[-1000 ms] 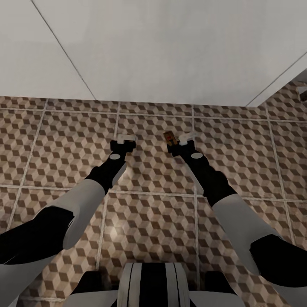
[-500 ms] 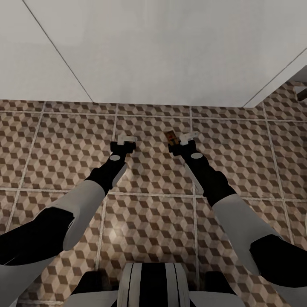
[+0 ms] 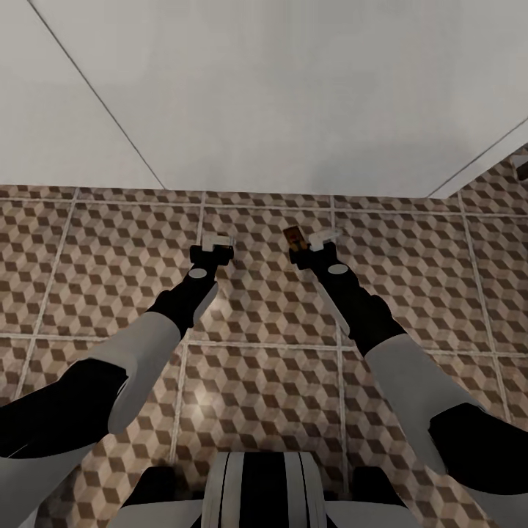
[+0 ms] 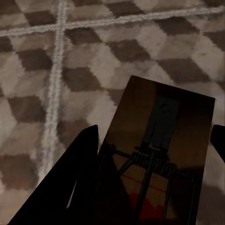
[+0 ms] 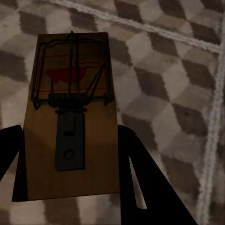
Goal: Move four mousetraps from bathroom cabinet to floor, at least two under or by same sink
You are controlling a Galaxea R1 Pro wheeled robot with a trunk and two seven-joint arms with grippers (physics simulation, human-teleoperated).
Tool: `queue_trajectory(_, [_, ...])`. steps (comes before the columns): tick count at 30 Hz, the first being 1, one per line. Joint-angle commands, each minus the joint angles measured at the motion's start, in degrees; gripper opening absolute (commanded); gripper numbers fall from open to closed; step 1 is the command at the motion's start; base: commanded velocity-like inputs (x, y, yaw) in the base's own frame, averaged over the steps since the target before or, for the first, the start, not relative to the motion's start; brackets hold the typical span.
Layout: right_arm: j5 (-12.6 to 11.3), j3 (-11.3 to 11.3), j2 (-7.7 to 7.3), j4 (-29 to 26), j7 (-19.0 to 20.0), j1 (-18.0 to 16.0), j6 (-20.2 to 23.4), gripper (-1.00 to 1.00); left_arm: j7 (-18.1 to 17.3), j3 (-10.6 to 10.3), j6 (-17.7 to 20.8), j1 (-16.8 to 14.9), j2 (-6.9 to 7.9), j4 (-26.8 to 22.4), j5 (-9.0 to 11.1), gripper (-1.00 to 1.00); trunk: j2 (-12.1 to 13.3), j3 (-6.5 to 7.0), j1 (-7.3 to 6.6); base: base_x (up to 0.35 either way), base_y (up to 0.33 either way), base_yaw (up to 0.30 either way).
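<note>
My left gripper (image 3: 213, 244) reaches out over the cube-patterned bathroom floor (image 3: 110, 242). In the left wrist view my left gripper (image 4: 154, 136) is shut on a brown mousetrap (image 4: 161, 140), its spring and red spot toward the camera. My right gripper (image 3: 314, 243) is shut on a second mousetrap (image 3: 293, 236), which sticks out to its left. In the right wrist view this mousetrap (image 5: 70, 112) lies flat between the dark fingers (image 5: 138, 173), well above the tiles. The cabinet and the sink basin are out of view.
A large white flat surface (image 3: 279, 95) with thin seam lines rises beyond the tiles, meeting the floor just ahead of both grippers. A small dark object (image 3: 521, 166) sits at the far right edge. Patterned tiles stretch to both sides and back toward my base (image 3: 260, 488).
The head view has shifted a little, so the white surface's lower edge sits lower in the picture. Both arms keep their pose, each with its mousetrap.
</note>
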Motion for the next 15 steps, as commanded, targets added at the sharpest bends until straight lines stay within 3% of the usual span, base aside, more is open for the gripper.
queue_trajectory(1, [-0.53,0.22,-0.03,0.06,-0.74,-0.03,-0.37,-1.0,0.51,-0.45,-0.14,0.0,0.04,0.08,0.08,-1.0,-0.01,-0.03,0.0,0.046,0.025,0.0])
queue_trajectory(15, [-0.48,0.22,0.03,5.11,-1.69,-0.03,-5.53,-1.0,0.51,-0.45,-0.14,0.91,0.02,0.09,0.02,-1.0,-0.01,-0.03,0.0,0.008,0.004,0.0])
